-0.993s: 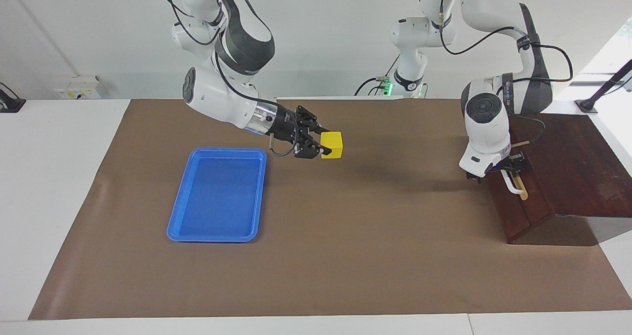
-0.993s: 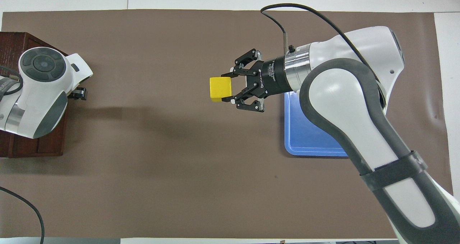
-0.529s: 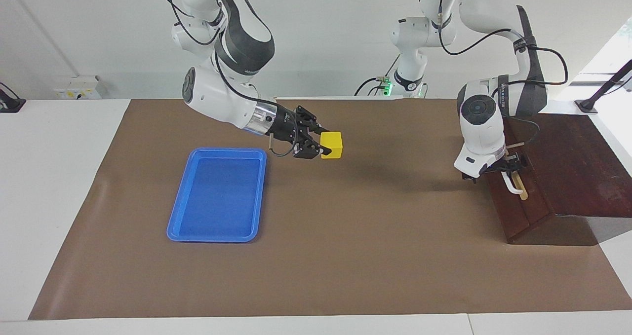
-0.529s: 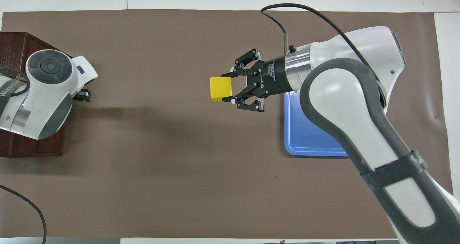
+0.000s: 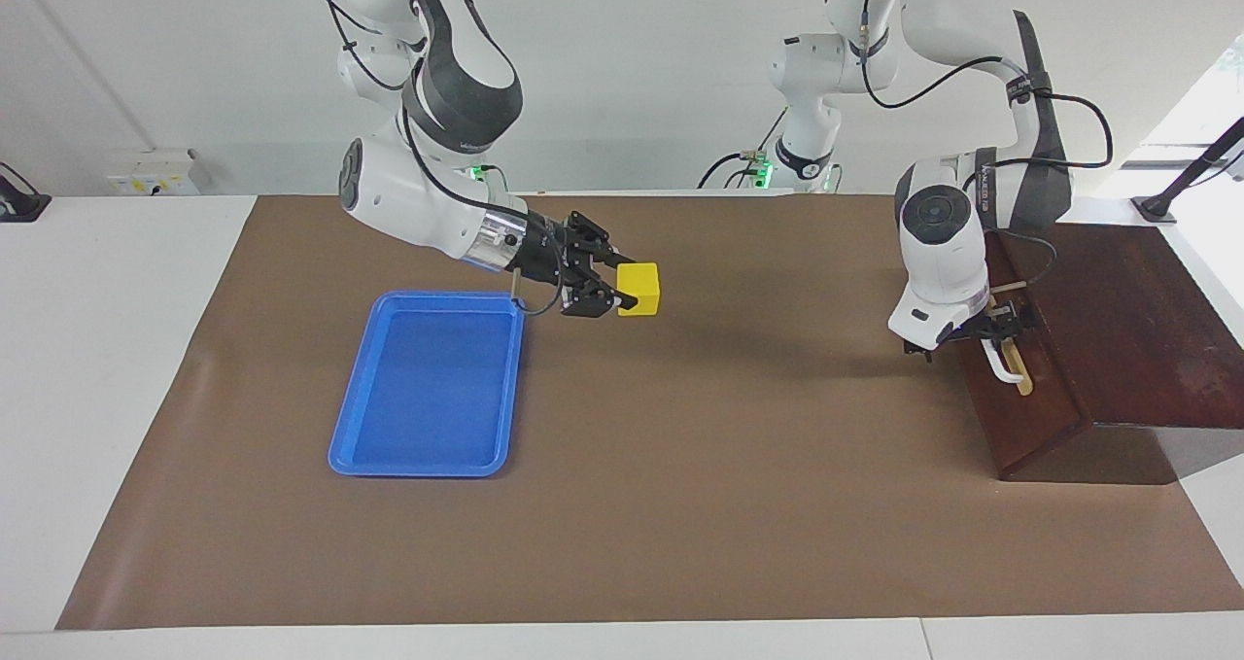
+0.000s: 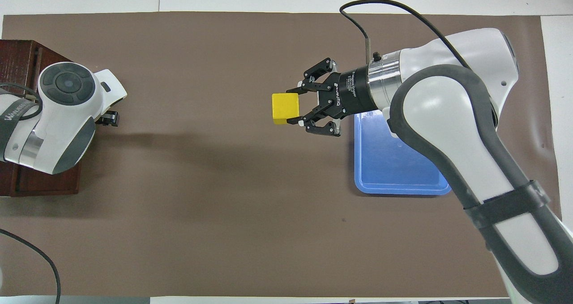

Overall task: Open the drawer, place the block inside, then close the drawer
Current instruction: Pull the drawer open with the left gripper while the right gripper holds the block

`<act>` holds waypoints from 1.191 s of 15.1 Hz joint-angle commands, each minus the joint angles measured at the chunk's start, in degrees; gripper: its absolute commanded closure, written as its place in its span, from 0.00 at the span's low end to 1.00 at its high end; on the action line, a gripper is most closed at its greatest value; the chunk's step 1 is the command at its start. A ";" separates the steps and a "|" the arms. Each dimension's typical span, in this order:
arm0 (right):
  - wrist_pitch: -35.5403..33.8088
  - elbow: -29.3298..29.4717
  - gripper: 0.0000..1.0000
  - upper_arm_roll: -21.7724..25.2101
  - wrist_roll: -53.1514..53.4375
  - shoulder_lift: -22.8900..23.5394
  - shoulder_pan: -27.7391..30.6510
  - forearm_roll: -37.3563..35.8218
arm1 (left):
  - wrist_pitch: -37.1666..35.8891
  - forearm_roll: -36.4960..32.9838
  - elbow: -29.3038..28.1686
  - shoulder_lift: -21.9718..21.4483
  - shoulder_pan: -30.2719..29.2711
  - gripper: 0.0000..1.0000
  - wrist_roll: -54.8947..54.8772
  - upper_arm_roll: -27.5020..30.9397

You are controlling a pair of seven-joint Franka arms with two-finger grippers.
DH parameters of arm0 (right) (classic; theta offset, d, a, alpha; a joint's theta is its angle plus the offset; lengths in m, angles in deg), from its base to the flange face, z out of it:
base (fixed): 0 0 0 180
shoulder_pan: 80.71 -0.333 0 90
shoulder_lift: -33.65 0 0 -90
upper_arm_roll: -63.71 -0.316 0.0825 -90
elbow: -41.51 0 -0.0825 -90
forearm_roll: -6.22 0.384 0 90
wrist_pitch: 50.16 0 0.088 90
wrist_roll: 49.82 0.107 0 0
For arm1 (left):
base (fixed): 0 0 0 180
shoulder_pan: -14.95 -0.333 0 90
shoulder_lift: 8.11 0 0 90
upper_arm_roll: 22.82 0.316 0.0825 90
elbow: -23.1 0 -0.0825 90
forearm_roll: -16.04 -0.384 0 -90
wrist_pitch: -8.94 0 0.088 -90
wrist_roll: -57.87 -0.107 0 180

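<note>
- Blue tray (image 5: 428, 388): lower left of centre in the facing view, flat on brown mat (image 5: 680, 504), toward the right arm's end of the table. Lower right in the overhead view (image 6: 394, 169), partly covered by the right arm.
- Right gripper (image 5: 622, 286): upper centre-left of the facing view, reaching in from the top left, wrist tilted low and nearly level. Hangs over bare mat just past the tray's corner. Middle of the overhead view (image 6: 295, 107), entering from the bottom right.
- Right gripper's fingers (image 6: 309, 89): clamped on the block (image 5: 639, 289), one on each of two facing sides.
- Block: yellow cube, held in the air, clear of the mat, shadow on the mat below. Just left of centre in the overhead view (image 6: 285, 108). Well apart from the drawer.
- Left gripper (image 5: 991, 328): right of centre in the facing view, arm coming down from the top right. Sits at the upper end of the white handle (image 5: 1001, 361), right at the drawer front. Left edge of the overhead view (image 6: 109, 118), mostly hidden under the wrist.
- Left gripper's grip: cannot tell whether clenched on the handle or released.
- Drawer (image 5: 1030, 417): right side of the facing view, in the dark wooden box (image 5: 1127, 320) at the left arm's end of the table. Dark front faces the mat's middle. Cannot tell whether cracked open or fully in.
</note>
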 commanded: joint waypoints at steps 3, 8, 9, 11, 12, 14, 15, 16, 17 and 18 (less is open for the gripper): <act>-0.80 -1.43 1.00 -0.32 -0.64 -1.54 0.97 1.64 | 0.81 5.03 -1.31 -0.44 3.72 0.00 0.74 0.26; -0.80 -1.43 1.00 -0.32 -1.08 -1.46 1.06 1.64 | -0.86 9.17 -0.78 -0.53 6.80 0.00 1.01 0.35; -0.80 -1.43 1.00 -0.32 -0.99 -1.54 1.06 1.64 | -0.95 9.35 -0.78 -0.53 7.32 0.00 1.79 0.27; -0.80 -1.43 1.00 -0.32 -0.99 -1.54 1.06 1.64 | -0.95 10.22 -0.78 -0.53 8.21 0.00 2.68 0.27; -0.80 -1.43 1.00 -0.32 -0.99 -1.46 1.06 1.64 | -1.04 10.40 -0.78 -0.53 8.38 0.00 2.68 0.26; -0.80 -1.43 1.00 -0.32 -0.99 -1.54 0.97 1.64 | -1.47 10.49 -0.60 -0.53 9.00 0.00 2.68 0.26; -0.80 -1.43 1.00 -0.32 -0.99 -1.54 0.97 1.64 | -1.65 10.93 -0.52 -0.53 9.35 0.00 2.68 0.26; -0.80 -1.43 1.00 -0.32 -0.99 -1.54 0.97 1.64 | -1.74 11.63 -0.34 -0.44 9.44 0.00 2.68 0.26; -0.80 -1.43 1.00 -0.32 -0.99 -1.54 0.97 1.64 | -1.74 11.72 -0.16 -0.44 9.44 0.00 2.68 0.35; -0.80 -1.43 1.00 -0.32 -0.99 -1.46 0.97 1.64 | -1.83 11.81 -0.08 -0.35 9.44 0.00 2.68 0.27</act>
